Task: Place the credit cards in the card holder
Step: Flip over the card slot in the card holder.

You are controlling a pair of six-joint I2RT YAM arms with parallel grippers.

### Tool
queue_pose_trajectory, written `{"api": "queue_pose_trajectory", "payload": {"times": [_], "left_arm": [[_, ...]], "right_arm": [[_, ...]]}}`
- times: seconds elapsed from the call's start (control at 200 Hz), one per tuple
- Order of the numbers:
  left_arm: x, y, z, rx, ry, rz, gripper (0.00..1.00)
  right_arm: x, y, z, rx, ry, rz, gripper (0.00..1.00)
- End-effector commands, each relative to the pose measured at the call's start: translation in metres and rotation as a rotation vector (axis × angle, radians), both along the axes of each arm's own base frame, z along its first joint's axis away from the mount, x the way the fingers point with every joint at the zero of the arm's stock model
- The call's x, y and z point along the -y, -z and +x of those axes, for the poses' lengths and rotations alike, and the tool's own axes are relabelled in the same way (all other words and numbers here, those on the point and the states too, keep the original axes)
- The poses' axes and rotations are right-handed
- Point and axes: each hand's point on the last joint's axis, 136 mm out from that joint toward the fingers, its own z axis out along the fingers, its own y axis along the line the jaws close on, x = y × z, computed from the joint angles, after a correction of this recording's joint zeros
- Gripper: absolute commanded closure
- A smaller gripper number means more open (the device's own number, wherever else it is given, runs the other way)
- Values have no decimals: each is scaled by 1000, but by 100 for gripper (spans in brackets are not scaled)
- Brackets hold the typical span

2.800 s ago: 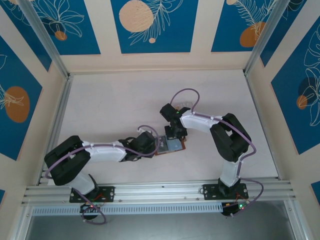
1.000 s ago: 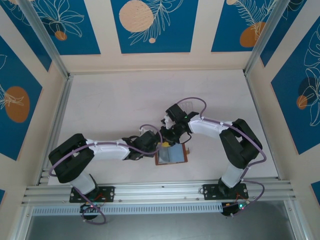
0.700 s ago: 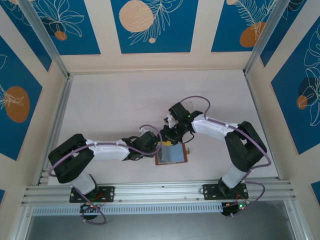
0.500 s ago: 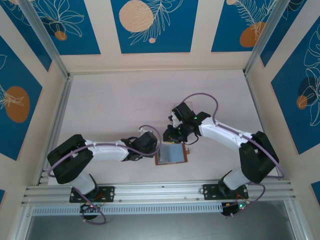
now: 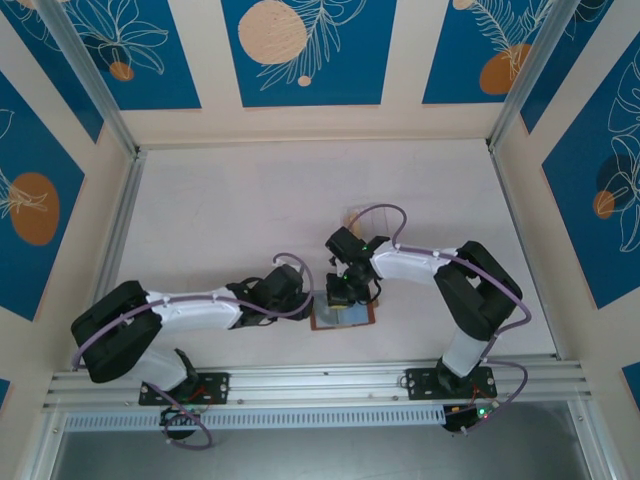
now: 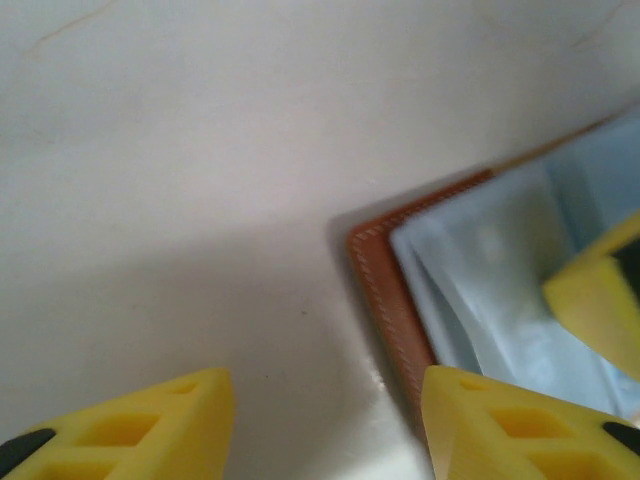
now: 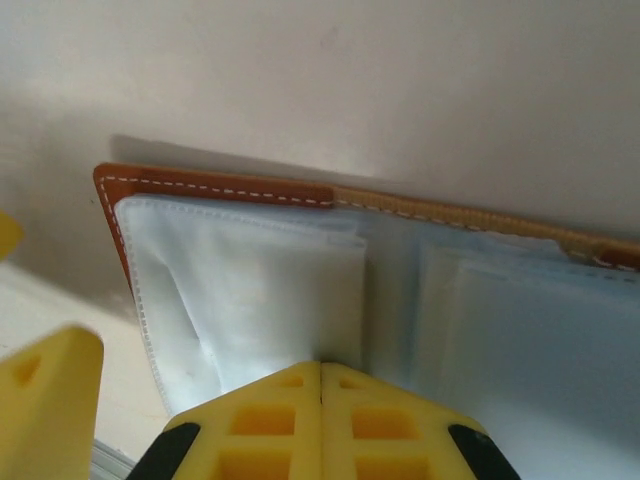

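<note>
The card holder (image 5: 356, 318) lies open on the table, reddish-brown rim around a grey-blue inside (image 7: 250, 280). My right gripper (image 5: 339, 296) is shut, nothing between its fingers, its tips (image 7: 320, 366) pressed onto the inside near the centre fold. My left gripper (image 5: 313, 303) is open at the holder's left edge (image 6: 385, 290); one fingertip (image 6: 470, 410) is over that edge and the other (image 6: 180, 410) over bare table. The right gripper's yellow finger (image 6: 600, 290) shows in the left wrist view. The credit cards are hidden or out of view.
A small pale clear box (image 5: 359, 213) sits on the white table (image 5: 220, 220) behind the right arm. Metal rails (image 5: 320, 380) run along the near edge, and patterned walls close in the other sides.
The right gripper has shut and moved onto the open holder's inside, its arm drawn in. The left gripper has opened wider beside the holder's left edge.
</note>
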Motion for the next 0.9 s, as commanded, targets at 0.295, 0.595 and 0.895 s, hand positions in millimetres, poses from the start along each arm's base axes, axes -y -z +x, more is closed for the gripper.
{"api": "queue_pose_trajectory", "payload": {"times": [0.295,0.595,0.895], "left_arm": [[33,17,-5,-70,111,8,47],[18,25,-4,-54,51,91,54],[-1,-24,12,36,-63,28,41]], "right_arm": [[6,29,5,-7,16,-48,88],[4,17,24,36,0,-15,87],[0,31,26,14,-25,-15,87]]}}
